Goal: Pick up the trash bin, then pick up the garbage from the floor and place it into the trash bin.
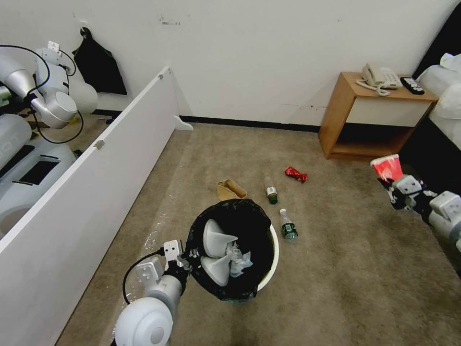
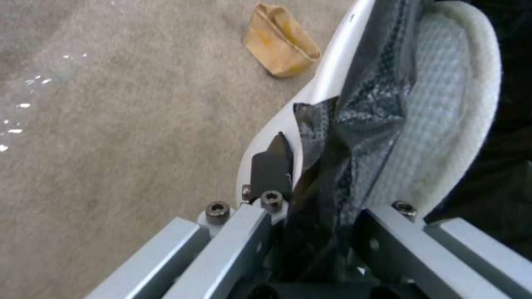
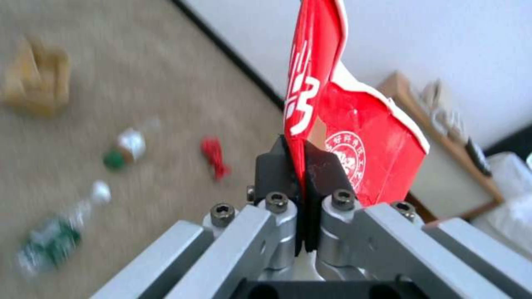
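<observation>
Head view: I see the trash bin [image 1: 273,254], round and white with a crinkly black bag [image 1: 249,216] folded over its rim, on the carpet just ahead of me. My left tool [image 1: 188,257] is clamped on its left rim. Inside lie two white slippers [image 1: 216,252] and crumpled tissue [image 1: 238,257]. Beyond the bin lie a tan paper bag [image 1: 231,189], one green-labelled and one white-labelled clear bottle [image 1: 271,190] [image 1: 288,224] and a crushed red wrapper [image 1: 296,174]. My right tool [image 1: 393,185] is raised at the right, near a wooden nightstand [image 1: 342,110], gripping a red-white paper cup [image 1: 387,167].

Left wrist view: my left tool [image 2: 302,182] pinches white rim and black liner together; one slipper's [image 2: 443,108] textured sole presses against the liner.

Right wrist view: my right tool [image 3: 302,166] is closed on the cup [image 3: 355,124], which bears white characters and a round white seal; I cannot read them.
</observation>
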